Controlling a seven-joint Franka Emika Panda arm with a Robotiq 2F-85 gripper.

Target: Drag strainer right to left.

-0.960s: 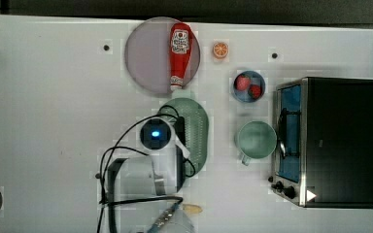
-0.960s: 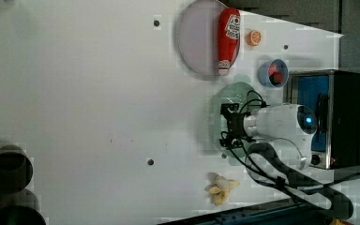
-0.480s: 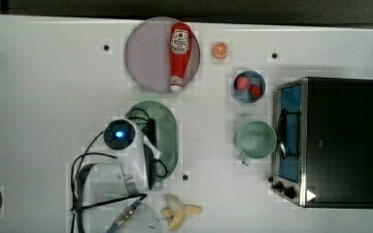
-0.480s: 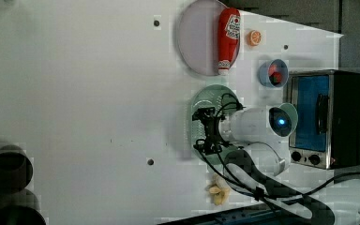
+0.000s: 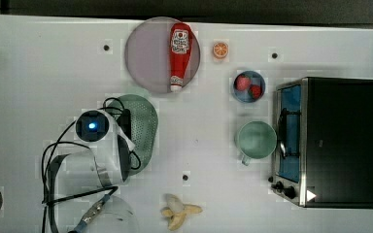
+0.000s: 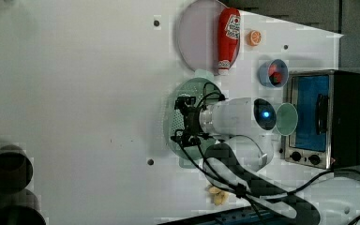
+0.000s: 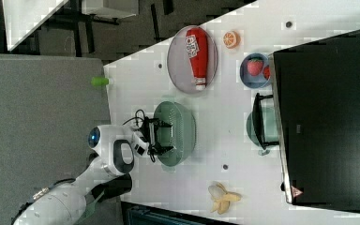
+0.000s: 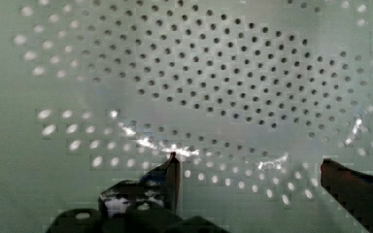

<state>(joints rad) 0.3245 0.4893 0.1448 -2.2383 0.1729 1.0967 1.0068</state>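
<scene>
The strainer [image 5: 144, 127] is a pale mint-green oval colander lying on the white table, just below the round plate in the top view. It also shows in the left view [image 6: 169, 129] and the right view [image 7: 180, 127]. My gripper [image 8: 250, 162] is open, reaching down inside the bowl with its fingers spread wide. The wrist view shows the holed floor of the strainer [image 8: 199, 73] between and beyond the fingers [image 8: 171, 174]. In the left view the gripper [image 6: 182, 119] is over the strainer's middle, and the right view shows the gripper [image 7: 157, 136] inside its rim. Nothing is gripped between the fingers.
A grey plate [image 5: 143, 53] carries a ketchup bottle [image 5: 178, 53]. An orange slice [image 5: 220, 49], a blue bowl of strawberries [image 5: 248, 86], a green mug [image 5: 255, 140] and a toaster oven [image 5: 330, 141] lie toward the top view's right. A banana [image 5: 179, 211] is near the front edge. Dark cups [image 6: 7, 168] stand at the left view's left.
The arm and the strainer have slid together toward the top view's left, away from the mug and oven. The fingers stay spread inside the bowl.
</scene>
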